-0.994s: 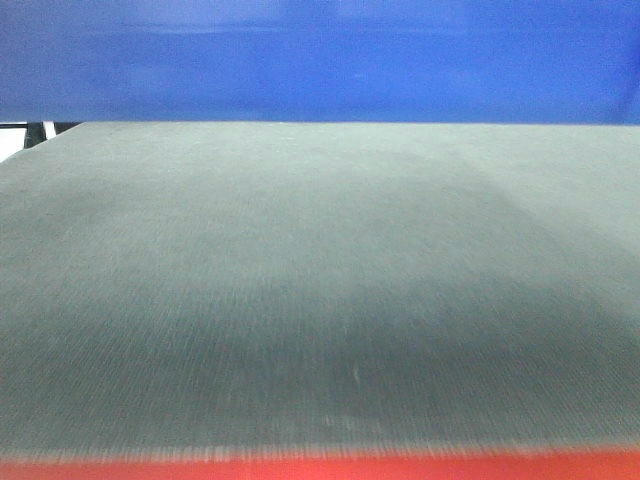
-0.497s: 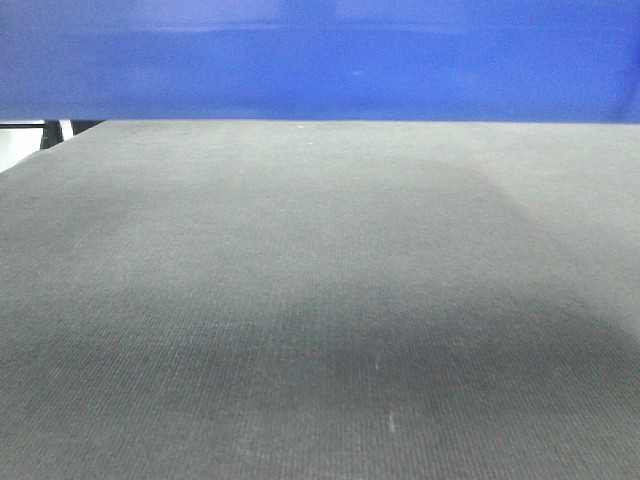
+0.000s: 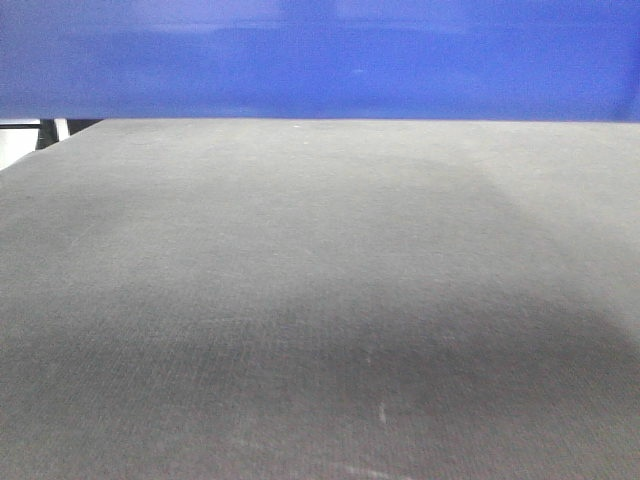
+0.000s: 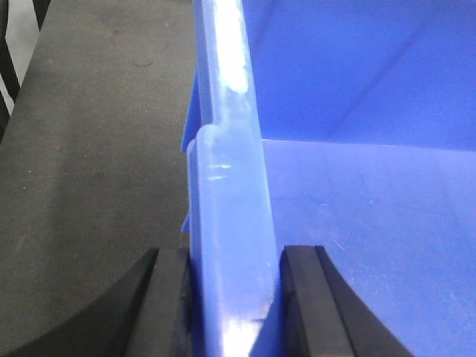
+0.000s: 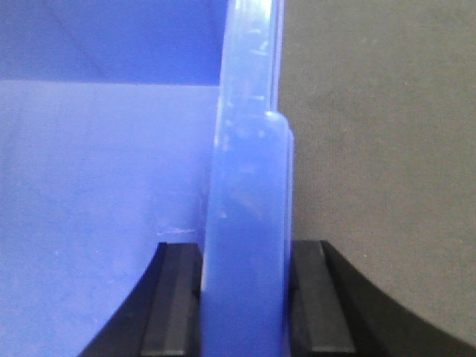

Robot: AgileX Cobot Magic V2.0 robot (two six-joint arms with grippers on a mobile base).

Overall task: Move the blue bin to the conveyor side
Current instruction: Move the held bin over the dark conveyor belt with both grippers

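**Front view.** The belt (image 3: 320,300) fills nearly the whole picture, a wide flat dark grey surface with a fine weave and a few pale scuffs near the lower edge. A flat dark-blue panel (image 3: 320,60) runs across the top, along the belt's far edge. At the far left, past the belt's corner, a pale patch with dark uprights (image 3: 45,130) shows. Neither gripper appears here, and I cannot tell whether any of the blue is the bin.

**Left wrist view.** The left gripper (image 4: 234,312) is clamped on the thick rolled rim of the blue bin (image 4: 372,223). One black finger (image 4: 167,305) presses the outer face of the rim and the other sits on the inner face. The rim runs straight away from the camera, up the middle of the picture, glossy with light streaks. The bin's smooth inside lies to the right, with a far wall crossing the top. The belt (image 4: 97,149) lies just outside the wall on the left.

**Right wrist view.** The right gripper (image 5: 244,312) pinches the opposite rim in the same way, with a black finger (image 5: 175,305) on the inside and its partner on the outside. The rim again points directly away from the camera. The bin's interior (image 5: 104,186) is on the left and the belt (image 5: 379,149) on the right.

So the bin sits between the two arms, over the belt, its gripped walls pointing forward. Whether these are the long or the short sides, and whether the bin rests on the belt or hangs above it, I cannot tell.
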